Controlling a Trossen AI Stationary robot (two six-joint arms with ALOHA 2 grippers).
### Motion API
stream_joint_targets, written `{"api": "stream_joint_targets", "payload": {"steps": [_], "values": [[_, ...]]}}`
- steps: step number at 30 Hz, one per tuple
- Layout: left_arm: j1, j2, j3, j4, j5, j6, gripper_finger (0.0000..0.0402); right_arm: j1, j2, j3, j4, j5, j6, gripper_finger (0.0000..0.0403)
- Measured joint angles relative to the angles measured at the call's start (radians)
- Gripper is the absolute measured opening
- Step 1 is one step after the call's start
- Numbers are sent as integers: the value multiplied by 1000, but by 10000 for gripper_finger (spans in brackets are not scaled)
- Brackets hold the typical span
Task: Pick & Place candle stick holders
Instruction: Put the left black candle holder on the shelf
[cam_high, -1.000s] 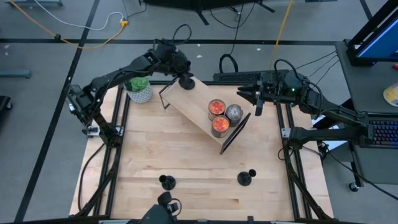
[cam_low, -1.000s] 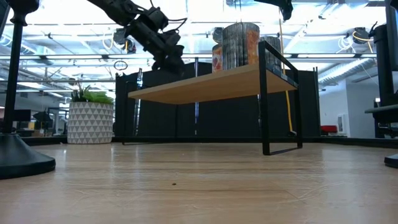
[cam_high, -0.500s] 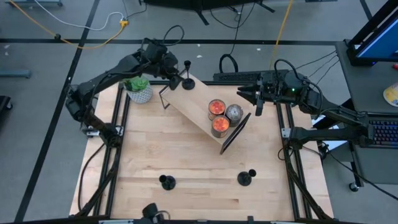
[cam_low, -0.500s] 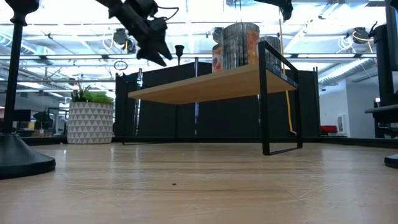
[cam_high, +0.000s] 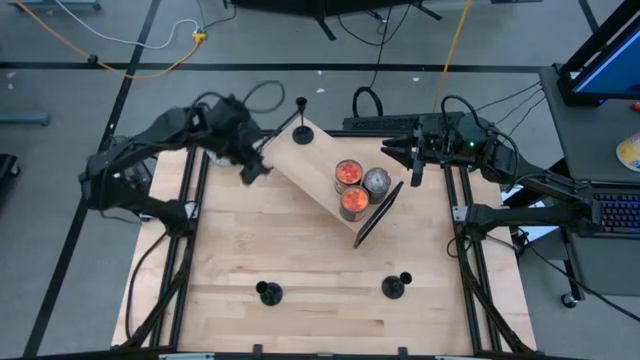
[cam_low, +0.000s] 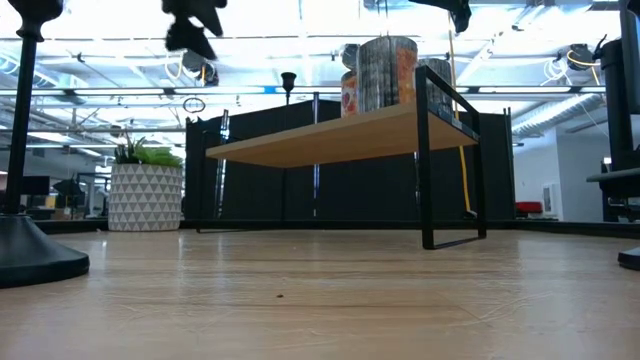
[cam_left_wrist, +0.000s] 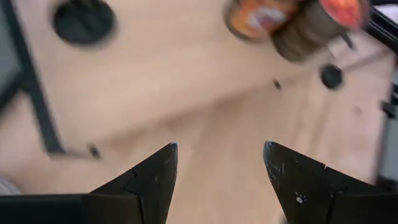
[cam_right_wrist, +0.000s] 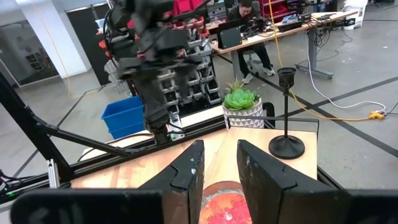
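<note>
One candle stick holder (cam_high: 301, 104) stands upright at the far corner of the raised wooden shelf (cam_high: 310, 165), base flat on the board, stem vertical; the low view confirms it clear of the cans (cam_high: 350, 186) clustered at the shelf's other end. Judged placed there to leave room along the shelf for the others.

The left pincer (cam_high: 250, 168) hangs just beside the shelf's end, apart from the holder, fingers (cam_left_wrist: 152, 180) spread wide and carrying nothing, consistent with a completed release.

Two further holders, one (cam_high: 269, 293) and another (cam_high: 396, 286), rest on the counter (cam_high: 300, 250) near its front edge, well apart from each other and from both arms. Judged one of three delivered, two outstanding.

The right pincer (cam_high: 392, 152) waits beyond the shelf near the cans, fingers (cam_right_wrist: 186, 171) nearly pressed together, a narrow gap between them, nothing pinched.

A potted plant (cam_right_wrist: 241, 106) sits by the shelf's far corner, a possible obstruction on that side
</note>
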Motion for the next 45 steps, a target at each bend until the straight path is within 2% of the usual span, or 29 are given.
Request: {"api": "stream_joint_targets", "payload": {"steps": [11,16,23,29,34,45], "values": [[-381,-33,0,-174,-3,-455,248,0,0,0,0,-1,-13,91],[-526,-32,0,-174,-108,-629,248,0,-8,0,-18,-79,-82,91],[-702,-28,0,-166,-236,-856,248,0,-88,-4,-107,-44,-156,91],[-800,-4,-1,-131,-307,-984,248,0,-197,-136,-108,-46,-103,91],[-843,40,-1,-131,-315,-1054,248,0,-312,-289,-41,-45,-69,91],[-874,120,-1,-132,-318,-1081,248,0,-598,-499,-38,-46,-68,91]]}}
